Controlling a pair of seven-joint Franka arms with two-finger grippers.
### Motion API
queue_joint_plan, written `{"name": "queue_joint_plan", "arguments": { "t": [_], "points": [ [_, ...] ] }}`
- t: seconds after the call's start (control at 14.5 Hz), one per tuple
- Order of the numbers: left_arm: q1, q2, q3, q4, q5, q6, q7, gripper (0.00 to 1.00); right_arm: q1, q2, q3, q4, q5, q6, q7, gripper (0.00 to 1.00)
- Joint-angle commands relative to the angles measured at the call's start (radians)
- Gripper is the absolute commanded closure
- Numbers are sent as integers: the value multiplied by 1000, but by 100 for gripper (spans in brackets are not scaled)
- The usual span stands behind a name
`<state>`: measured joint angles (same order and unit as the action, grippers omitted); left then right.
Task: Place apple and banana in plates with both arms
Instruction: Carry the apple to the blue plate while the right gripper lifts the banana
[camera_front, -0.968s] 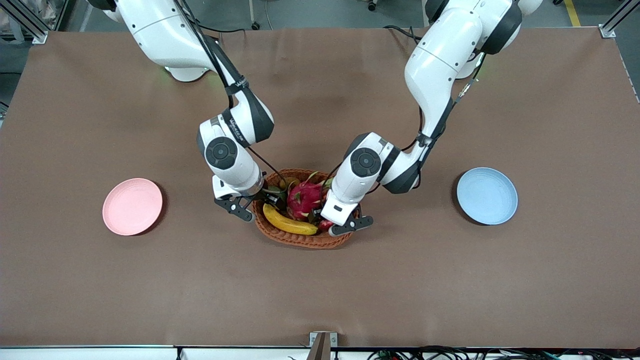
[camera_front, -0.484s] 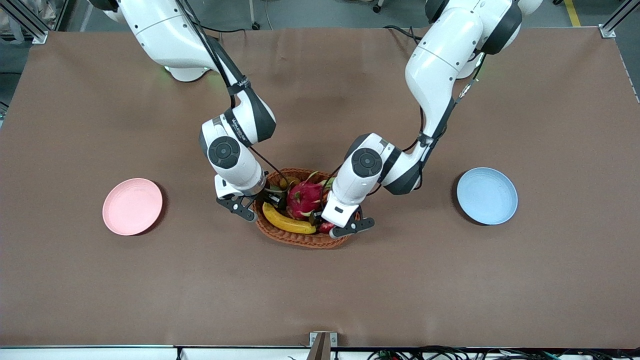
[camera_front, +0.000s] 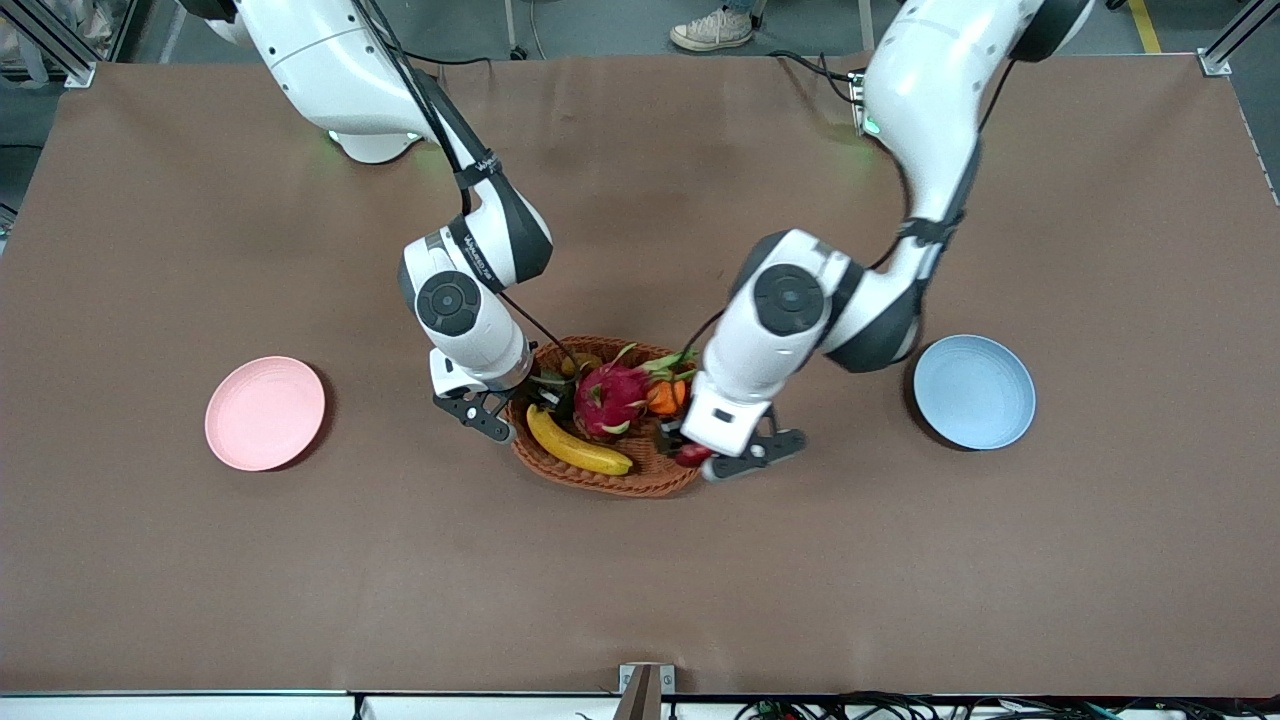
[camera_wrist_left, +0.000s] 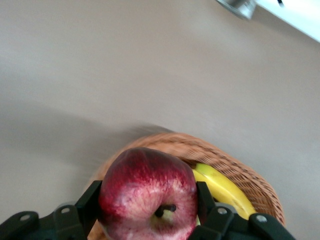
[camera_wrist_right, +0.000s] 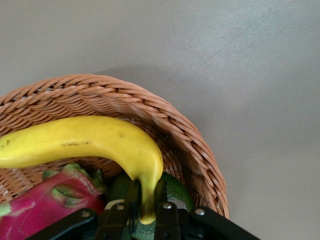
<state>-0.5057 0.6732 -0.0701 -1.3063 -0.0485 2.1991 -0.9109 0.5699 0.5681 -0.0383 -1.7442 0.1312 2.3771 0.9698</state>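
Robotics lab, test bench for two-arm handling.

Shown by two white jointed arms bolted along one edge of a wide table under a plain brown cover, with aluminium frame posts at the corners. Bundled cables along the edge nearest the front camera, grey workshop floor with a yellow marking line, and a sneaker of someone standing by the arms' bases. Staged props only: woven basket of fruit, pink plate, blue plate.

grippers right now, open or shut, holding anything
Left gripper: closed on the apple, above the basket.
Right gripper: closing on the banana stem end.
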Motion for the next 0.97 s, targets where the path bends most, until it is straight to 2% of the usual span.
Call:
{"name": "queue_joint_plan", "arguments": {
  "t": [0.0,0.21,0.41,0.62,0.9],
  "points": [
    [96,-192,-4,-231,-5,-44,120,61,2,-8,-6,-11,-7,-4,12,98],
    [232,-340,-8,-440,-7,-38,289,61,-7,-13,-8,9,-7,-10,4,100],
    [357,-417,-10,-569,-7,-29,446,61,-19,-34,-9,26,-7,-44,-2,100],
    [450,-437,-8,-661,-7,16,581,61,-38,-66,-8,112,-2,-203,-2,100],
    [533,-400,-7,-772,-5,167,696,61,-103,-120,-6,218,8,-433,-69,100]
  ]
}}
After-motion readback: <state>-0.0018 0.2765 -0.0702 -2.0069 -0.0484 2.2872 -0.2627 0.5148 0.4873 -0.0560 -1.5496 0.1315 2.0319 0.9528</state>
